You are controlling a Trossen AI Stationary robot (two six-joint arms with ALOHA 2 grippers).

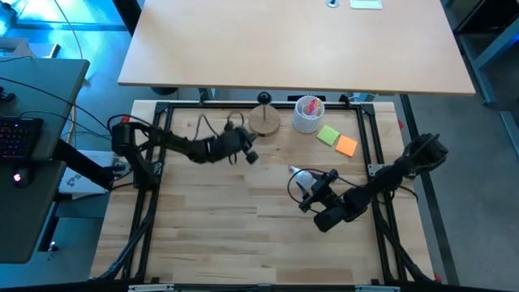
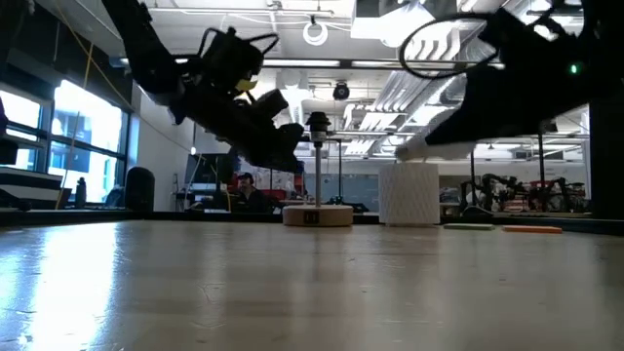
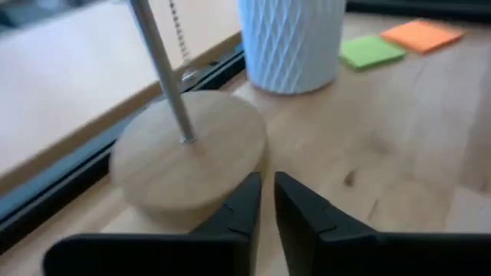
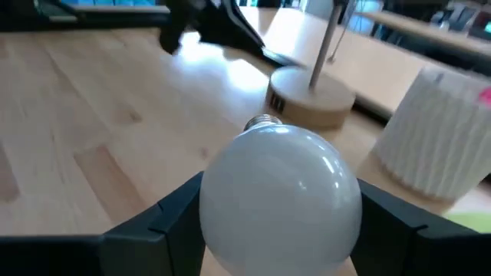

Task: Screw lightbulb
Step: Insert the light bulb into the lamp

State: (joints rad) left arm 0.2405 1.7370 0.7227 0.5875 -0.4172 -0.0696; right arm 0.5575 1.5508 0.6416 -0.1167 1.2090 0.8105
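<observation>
The right gripper (image 4: pixel 280 222) holds the lightbulb (image 4: pixel 281 195), its fingers pressed against both sides of the white globe, the screw base pointing away from the wrist. In the high view this gripper (image 1: pixel 304 185) and the bulb (image 1: pixel 300 176) are over the tabletop (image 1: pixel 227 227), right of its middle, well short of the far edge.

The left gripper (image 3: pixel 265 203) hangs just beside the wooden disc (image 3: pixel 188 157), its fingers drawn narrow with only a slim gap between them and nothing in it. In the high view it (image 1: pixel 250 154) sits just short of the disc (image 1: pixel 264 120), near the far edge at about its middle.

A thin metal rod (image 3: pixel 163 73) rises from the disc, with a bead chain (image 3: pixel 179 38) hanging beside it. The left arm reaches in from the table's left edge to the disc's left side.

A white ribbed cup (image 1: pixel 308 115) with pink contents stands just right of the disc at the far edge. A green note pad (image 1: pixel 328 135) and an orange one (image 1: pixel 346 146) lie flat on the tabletop near the cup, toward the right edge, touching or nearly so. In the low view, a person shows in the room beyond the table.
</observation>
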